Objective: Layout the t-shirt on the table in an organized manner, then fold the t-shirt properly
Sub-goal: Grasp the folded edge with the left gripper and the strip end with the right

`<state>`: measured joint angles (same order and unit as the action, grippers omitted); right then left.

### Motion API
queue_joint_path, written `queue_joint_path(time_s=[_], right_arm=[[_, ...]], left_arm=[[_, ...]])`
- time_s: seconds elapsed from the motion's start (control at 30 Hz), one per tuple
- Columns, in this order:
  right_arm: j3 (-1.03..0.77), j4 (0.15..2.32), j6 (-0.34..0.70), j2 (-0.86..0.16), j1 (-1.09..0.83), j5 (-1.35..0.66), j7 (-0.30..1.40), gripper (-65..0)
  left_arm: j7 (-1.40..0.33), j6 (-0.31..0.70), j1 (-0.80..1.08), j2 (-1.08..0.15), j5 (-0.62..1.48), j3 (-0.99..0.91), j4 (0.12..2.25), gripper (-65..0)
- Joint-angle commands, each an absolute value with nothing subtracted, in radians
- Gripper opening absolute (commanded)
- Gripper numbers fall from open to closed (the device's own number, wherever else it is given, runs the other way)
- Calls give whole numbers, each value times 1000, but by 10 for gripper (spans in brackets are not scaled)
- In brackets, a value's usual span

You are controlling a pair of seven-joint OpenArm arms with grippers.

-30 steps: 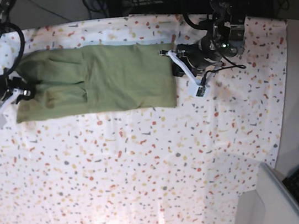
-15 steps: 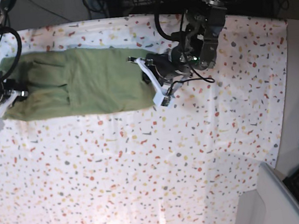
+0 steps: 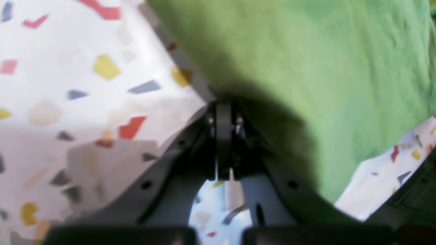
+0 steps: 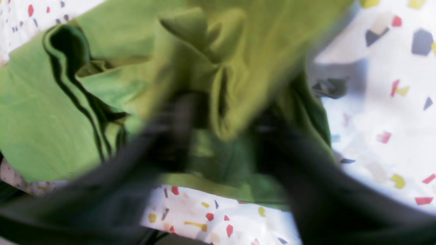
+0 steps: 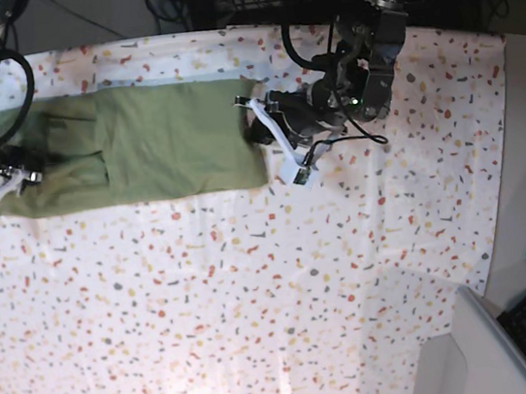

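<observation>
The t-shirt [image 5: 138, 146] lies as a long folded band along the far left of the tabletop [image 5: 257, 296], so the fold seems midway. The left hand [image 5: 274, 137] pinches its hem edge, jaws closed on cloth. The right hand [image 5: 2, 185] sits low at the sleeve end, its grip blurred, so I cannot tell. Next likely calls for bringing one end over the other

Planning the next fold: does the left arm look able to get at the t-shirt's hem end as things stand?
Probably yes: the left end effector is already shut on that end of the t-shirt, with nothing else on the table between.
</observation>
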<state>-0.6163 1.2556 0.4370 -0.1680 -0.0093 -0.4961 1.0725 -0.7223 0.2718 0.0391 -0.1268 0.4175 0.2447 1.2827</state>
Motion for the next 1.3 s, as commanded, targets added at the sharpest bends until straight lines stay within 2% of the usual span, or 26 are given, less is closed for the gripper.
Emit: queue_joint_path(time_s=[0.0, 0.07, 0.13, 0.23, 0.37, 0.5, 0.6, 0.7, 0.8, 0.93, 1.07, 1.17, 1.27], right_arm=[[-633, 1274, 441, -188, 5, -513, 1064, -284], [-700, 1279, 441, -188, 5, -513, 1064, -153], [-760, 1280, 441, -186, 4, -513, 1064, -107], [-806, 1282, 441, -189, 7, -513, 1064, -107], [-805, 1271, 444, -246, 8, -513, 1059, -107], [-803, 1193, 446, -277, 28, -513, 992, -99], [-803, 1084, 469, -298, 58, -515, 987, -99], [-803, 1017, 576, -297, 59, -513, 980, -99], [-802, 960, 630, -297, 61, -513, 963, -99], [-705, 957, 698, -294, 54, -518, 955, -107], [-687, 957, 698, -275, 53, -518, 961, -110], [-687, 957, 698, -268, 53, -518, 960, -164], [-687, 954, 698, -268, 54, -516, 949, -270]], left_arm=[[-714, 271, 31, -137, 417, 220, 1299, -650], [-714, 271, 35, -145, 417, 179, 1299, -650], [-714, 271, 36, -150, 417, 140, 1300, -650], [-714, 271, 39, -166, 417, 117, 1300, -650], [-714, 271, 41, -166, 417, 124, 1303, -650], [-714, 271, 47, -163, 418, 125, 1340, -650], [-714, 271, 62, -162, 418, 125, 1376, -650], [-716, 271, 65, -160, 418, 133, 1389, -650], [-716, 271, 65, -160, 418, 183, 1388, -650], [-716, 271, 64, -159, 418, 245, 1383, -650], [-714, 271, 56, -142, 417, 268, 1383, -650], [-714, 271, 51, -136, 417, 272, 1354, -650], [-714, 271, 50, -114, 412, 268, 1325, -650]])
